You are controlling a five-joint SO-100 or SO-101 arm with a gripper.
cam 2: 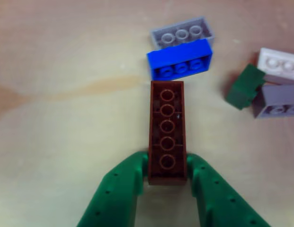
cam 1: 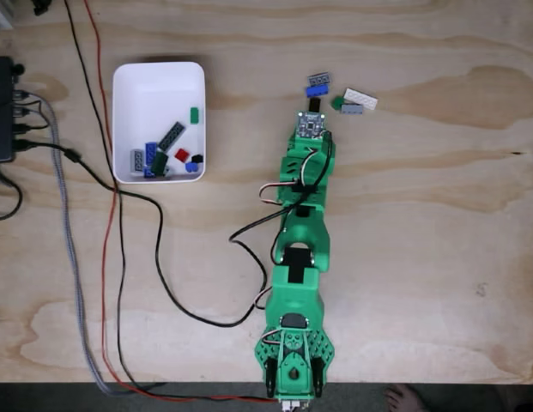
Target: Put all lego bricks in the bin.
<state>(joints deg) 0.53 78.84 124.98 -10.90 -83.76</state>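
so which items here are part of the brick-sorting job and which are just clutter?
Job:
- white bin, bricks already inside
- brown brick between the gripper fingers
- blue brick, grey brick
- dark green brick, white plate

Clutter:
- black box
- cables

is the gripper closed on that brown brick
Yes. Both green fingers press the sides of the brown brick, gripper closed around it.

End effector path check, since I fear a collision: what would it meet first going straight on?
The end effector, shut on the brown brick, would likely push it into the blue brick; the gap looks tiny.
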